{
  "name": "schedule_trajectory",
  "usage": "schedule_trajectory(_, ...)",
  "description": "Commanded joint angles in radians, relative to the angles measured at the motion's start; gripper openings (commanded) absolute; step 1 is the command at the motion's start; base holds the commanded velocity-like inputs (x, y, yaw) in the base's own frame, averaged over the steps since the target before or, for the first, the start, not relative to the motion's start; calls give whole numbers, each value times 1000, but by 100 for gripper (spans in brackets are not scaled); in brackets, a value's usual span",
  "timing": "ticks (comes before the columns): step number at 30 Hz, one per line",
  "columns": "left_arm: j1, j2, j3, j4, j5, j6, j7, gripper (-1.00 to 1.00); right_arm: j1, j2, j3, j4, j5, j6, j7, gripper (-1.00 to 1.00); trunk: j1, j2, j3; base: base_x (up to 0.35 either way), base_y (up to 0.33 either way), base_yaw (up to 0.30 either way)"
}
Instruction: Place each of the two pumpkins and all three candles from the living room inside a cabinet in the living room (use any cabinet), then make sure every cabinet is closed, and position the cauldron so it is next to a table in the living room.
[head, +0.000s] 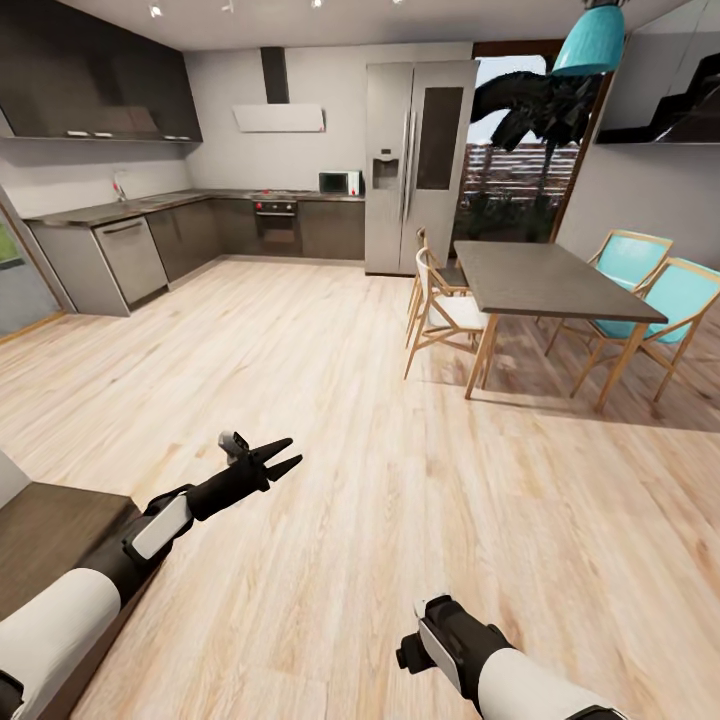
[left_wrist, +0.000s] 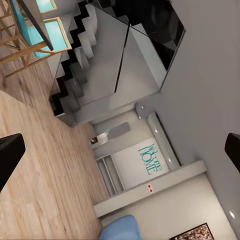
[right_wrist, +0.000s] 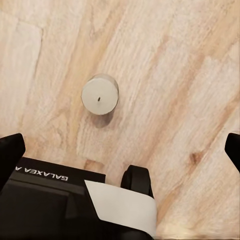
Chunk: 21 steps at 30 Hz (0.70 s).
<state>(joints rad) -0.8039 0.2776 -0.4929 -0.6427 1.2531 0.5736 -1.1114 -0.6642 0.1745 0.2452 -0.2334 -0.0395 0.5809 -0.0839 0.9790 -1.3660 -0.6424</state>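
One candle (right_wrist: 100, 94), a stubby pale grey cylinder with a small wick, stands upright on the wood floor in the right wrist view. My right gripper (right_wrist: 120, 150) hangs open above it, pointing down, apart from the candle, with its fingertips (right_wrist: 10, 152) at the frame's edges. In the head view only the right wrist (head: 450, 640) shows, low near my base. My left gripper (head: 293, 452) is open and empty, held out over the floor. The pumpkins and the cauldron are out of view. A dark brown wood-grain top (head: 40, 540) lies under my left arm; I cannot tell whether it is the cabinet.
A dining table (head: 540, 275) with pale wooden chairs (head: 440, 310) and teal chairs (head: 670, 300) stands ahead on the right. Grey kitchen units (head: 130, 255) and a fridge (head: 415, 165) line the far wall. Open wood floor (head: 300, 350) stretches between. My base (right_wrist: 45, 200) sits close to the candle.
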Motion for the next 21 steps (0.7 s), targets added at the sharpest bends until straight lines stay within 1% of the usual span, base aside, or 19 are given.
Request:
schedule_trajectory(1, 0, 0, 0, 0, 0, 0, 0, 100, 0, 0, 0, 0, 0, 8, 0, 100, 4, -7, -3, 0, 0, 0)
schedule_trajectory(5, 0, 1, 0, 0, 1, 0, 0, 100, 0, 0, -1, -3, -1, 21, 1, 100, 19, -35, -16, 0, 0, 0)
schedule_trajectory(6, 0, 1, 0, 10, 2, 0, 0, 100, -1, 0, -1, -4, -2, 23, 35, 100, 23, -42, -19, 0, 0, 0)
schedule_trajectory(11, 0, 1, 0, 24, 2, 0, -1, 100, -3, 0, -1, -5, -1, 24, 58, 100, 42, -77, -35, 0, 0, 0)
schedule_trajectory(15, 0, -1, 0, 26, 2, 0, -1, 100, -3, 0, -1, -7, 7, -17, 62, 100, 58, -105, -47, 0, 0, 0)
schedule_trajectory(17, 0, -1, 0, 26, 2, 0, -1, 100, -1, 0, -1, -6, 6, -92, 62, 100, 65, -119, -53, 0, 0, 0)
schedule_trajectory(21, 0, 0, 0, 26, 2, 0, -1, 100, -1, 0, 1, -10, 8, -143, 62, 100, 81, -147, -66, 0, 0, 0)
